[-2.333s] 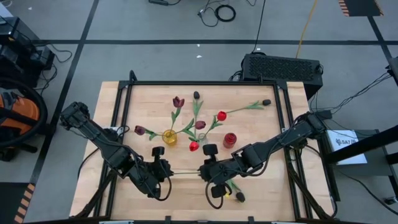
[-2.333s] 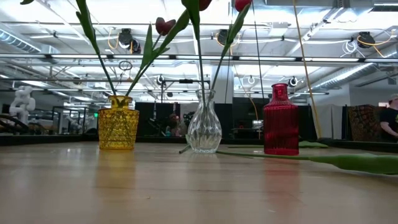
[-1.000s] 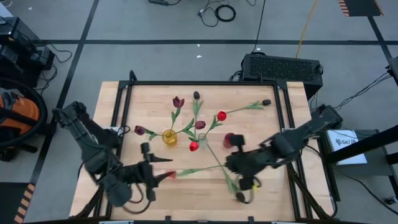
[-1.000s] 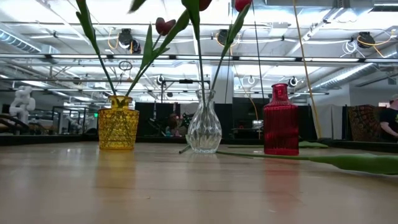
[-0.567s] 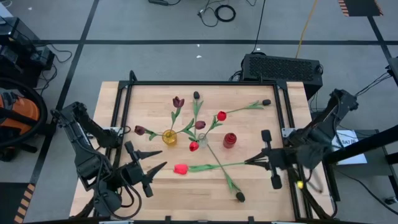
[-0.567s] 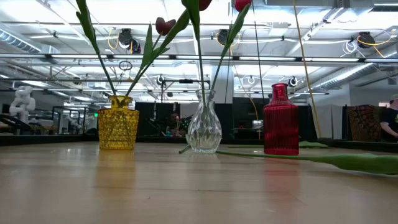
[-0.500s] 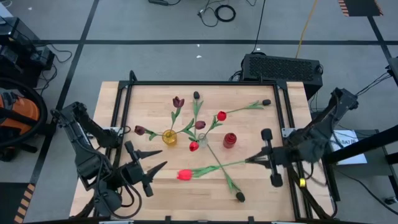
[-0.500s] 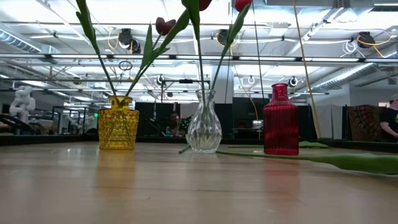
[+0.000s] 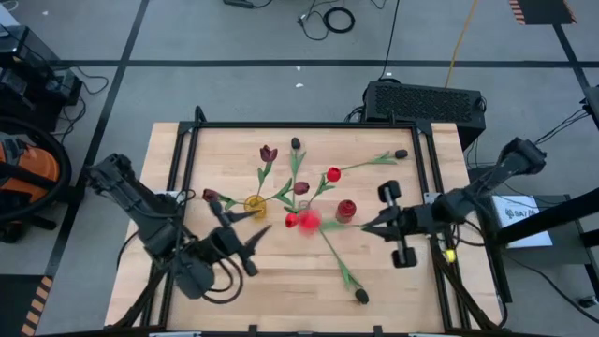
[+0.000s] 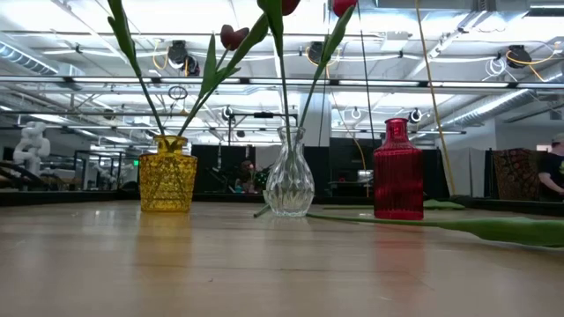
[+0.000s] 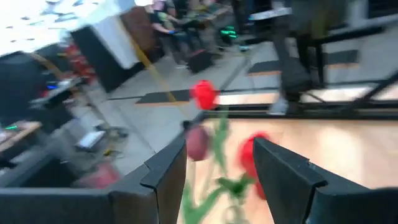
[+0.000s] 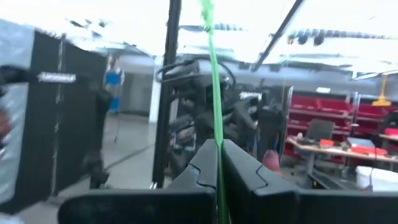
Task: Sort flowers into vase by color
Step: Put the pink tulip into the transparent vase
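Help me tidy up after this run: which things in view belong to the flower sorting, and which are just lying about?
Job:
- red flower, held by the right gripper
- yellow vase
- clear vase
- red vase
- flowers lying on the table

Lying about:
- black box
- floor cables

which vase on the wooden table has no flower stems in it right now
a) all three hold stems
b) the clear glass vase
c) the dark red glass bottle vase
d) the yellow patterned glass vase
c: in the low view green stems rise from the yellow patterned glass vase and the clear glass vase, while the dark red glass bottle vase has a bare neck.
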Available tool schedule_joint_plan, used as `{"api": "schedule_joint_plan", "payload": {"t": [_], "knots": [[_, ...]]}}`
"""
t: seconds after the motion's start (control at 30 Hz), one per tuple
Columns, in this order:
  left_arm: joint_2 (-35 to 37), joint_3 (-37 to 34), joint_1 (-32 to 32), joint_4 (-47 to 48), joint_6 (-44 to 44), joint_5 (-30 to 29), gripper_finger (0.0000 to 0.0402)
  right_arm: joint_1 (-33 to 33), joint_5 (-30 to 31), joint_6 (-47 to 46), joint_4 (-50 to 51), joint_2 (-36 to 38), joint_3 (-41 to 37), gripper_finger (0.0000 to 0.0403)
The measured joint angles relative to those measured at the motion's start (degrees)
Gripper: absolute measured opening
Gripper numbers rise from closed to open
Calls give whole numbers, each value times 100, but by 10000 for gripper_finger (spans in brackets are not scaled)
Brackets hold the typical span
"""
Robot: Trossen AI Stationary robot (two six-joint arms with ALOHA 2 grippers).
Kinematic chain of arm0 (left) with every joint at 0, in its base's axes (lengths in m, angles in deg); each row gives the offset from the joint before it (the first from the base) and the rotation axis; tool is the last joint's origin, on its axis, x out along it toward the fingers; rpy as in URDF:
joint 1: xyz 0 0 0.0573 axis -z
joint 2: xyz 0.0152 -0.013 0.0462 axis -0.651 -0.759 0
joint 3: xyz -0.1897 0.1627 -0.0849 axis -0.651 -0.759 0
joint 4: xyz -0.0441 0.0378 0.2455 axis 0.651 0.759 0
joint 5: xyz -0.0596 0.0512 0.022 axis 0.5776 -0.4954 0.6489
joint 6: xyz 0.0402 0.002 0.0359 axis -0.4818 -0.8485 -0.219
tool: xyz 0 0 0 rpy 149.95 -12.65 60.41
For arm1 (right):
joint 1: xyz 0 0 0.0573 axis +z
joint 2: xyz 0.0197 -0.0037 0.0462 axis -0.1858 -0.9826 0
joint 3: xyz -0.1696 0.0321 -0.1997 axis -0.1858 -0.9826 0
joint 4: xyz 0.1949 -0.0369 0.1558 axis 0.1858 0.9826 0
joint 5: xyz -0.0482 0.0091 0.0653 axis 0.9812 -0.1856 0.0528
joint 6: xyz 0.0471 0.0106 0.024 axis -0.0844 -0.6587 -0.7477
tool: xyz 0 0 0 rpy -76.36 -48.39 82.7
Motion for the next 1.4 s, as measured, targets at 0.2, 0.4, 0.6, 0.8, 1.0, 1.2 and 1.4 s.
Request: {"api": "schedule_joint_plan", "payload": {"t": [0.2, 0.4, 0.6, 0.8, 1.0, 1.2, 1.4], "knots": [[-403, -7, -336, -1982, -1484, 1635, 191, -385, 4, 203, -2028, -1269, 8, 2], [-747, -7, -564, -4256, -2766, 3007, 191, -596, 19, 305, -2642, -2238, 395, 2], [-892, -7, -936, -5001, -3090, 3116, 191, -596, 11, 356, -2632, -2715, 852, 2], [-887, -7, -1144, -4975, -3036, 3170, 191, -589, 71, 331, -2615, -2746, 960, 2], [-882, -5, -1146, -4778, -2789, 3288, 191, -588, 32, 341, -2595, -2746, 960, 2], [-894, -11, -941, -4505, -2463, 3143, 191, -580, -30, 357, -2625, -2746, 957, 6], [-888, -7, -929, -4596, -2650, 2423, 191, -554, -29, 355, -2632, -2746, 957, 8]]}}
